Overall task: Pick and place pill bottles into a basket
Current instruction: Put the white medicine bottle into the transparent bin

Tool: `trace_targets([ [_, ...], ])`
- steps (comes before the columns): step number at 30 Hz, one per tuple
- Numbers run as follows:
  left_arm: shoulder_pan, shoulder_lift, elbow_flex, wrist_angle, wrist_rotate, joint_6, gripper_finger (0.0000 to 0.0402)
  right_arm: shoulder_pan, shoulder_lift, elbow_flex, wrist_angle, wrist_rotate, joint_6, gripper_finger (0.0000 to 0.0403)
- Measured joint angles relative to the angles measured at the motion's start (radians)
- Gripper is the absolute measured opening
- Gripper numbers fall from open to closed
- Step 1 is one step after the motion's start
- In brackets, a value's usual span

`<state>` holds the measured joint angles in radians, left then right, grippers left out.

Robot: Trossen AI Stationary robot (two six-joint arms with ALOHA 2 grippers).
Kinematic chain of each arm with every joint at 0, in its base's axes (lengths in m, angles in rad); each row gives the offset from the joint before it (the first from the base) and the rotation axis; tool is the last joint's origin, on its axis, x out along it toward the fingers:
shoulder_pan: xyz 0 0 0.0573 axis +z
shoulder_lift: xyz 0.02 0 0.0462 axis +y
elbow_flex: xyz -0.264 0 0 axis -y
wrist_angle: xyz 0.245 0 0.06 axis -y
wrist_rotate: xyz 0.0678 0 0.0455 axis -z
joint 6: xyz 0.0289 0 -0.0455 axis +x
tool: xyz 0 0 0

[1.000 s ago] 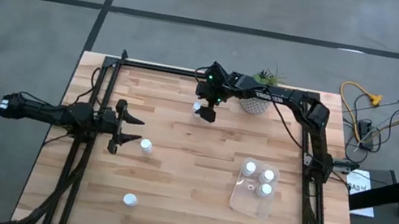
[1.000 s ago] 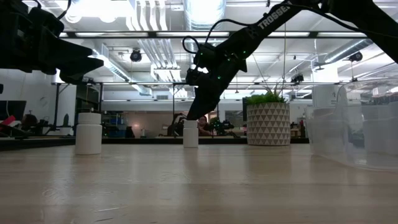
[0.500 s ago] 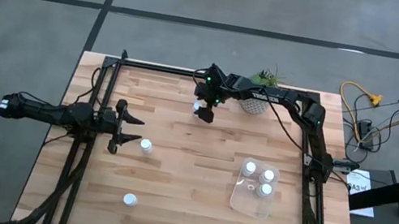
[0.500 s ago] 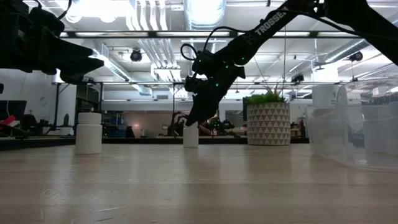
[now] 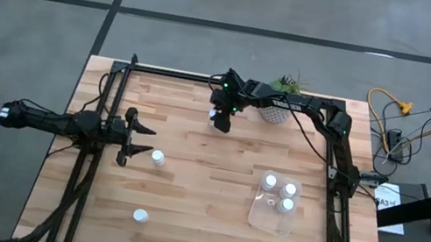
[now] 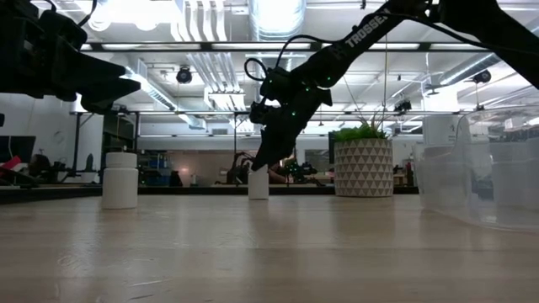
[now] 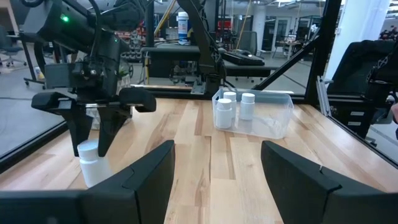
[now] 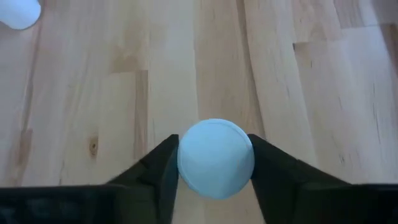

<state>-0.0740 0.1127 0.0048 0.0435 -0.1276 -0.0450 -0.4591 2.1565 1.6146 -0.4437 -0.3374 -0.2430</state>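
Beside the potted plant (image 5: 276,105), the right gripper (image 8: 214,163) straddles an upright pill bottle (image 8: 215,158), fingers hugging its cap, basket (image 5: 274,206) well apart.

Overhead arrangement. A clear rectangular plastic basket (image 5: 275,205) sits on the right half of the wooden table (image 5: 197,225), with three small white pill bottles (image 5: 271,181) inside. At the far edge, centre-right, stands a pale patterned pot with a green plant (image 5: 277,107); just left of it the right gripper (image 5: 220,122) brackets a fourth white bottle (image 8: 216,158) between its fingers. The left gripper (image 5: 134,138) lies at the left side, a fifth bottle (image 5: 157,157) just right of it. A sixth bottle (image 5: 141,215) stands nearer the front-left
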Motion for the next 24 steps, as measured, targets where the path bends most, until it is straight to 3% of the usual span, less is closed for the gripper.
trace_targets([
  [6,0.000,0.000,0.000,0.000,0.000,0.000,0.0222,0.000,-0.001,0.050,-0.110,0.000,0.000,0.0143],
  [18,0.000,0.001,0.000,0.000,0.000,0.000,0.0222,0.022,-0.090,0.296,-0.348,-0.001,-0.019,0.0143],
  [24,0.000,0.004,0.000,0.000,0.000,0.000,0.0222,0.050,-0.165,0.304,-0.426,-0.001,0.003,0.0143],
])
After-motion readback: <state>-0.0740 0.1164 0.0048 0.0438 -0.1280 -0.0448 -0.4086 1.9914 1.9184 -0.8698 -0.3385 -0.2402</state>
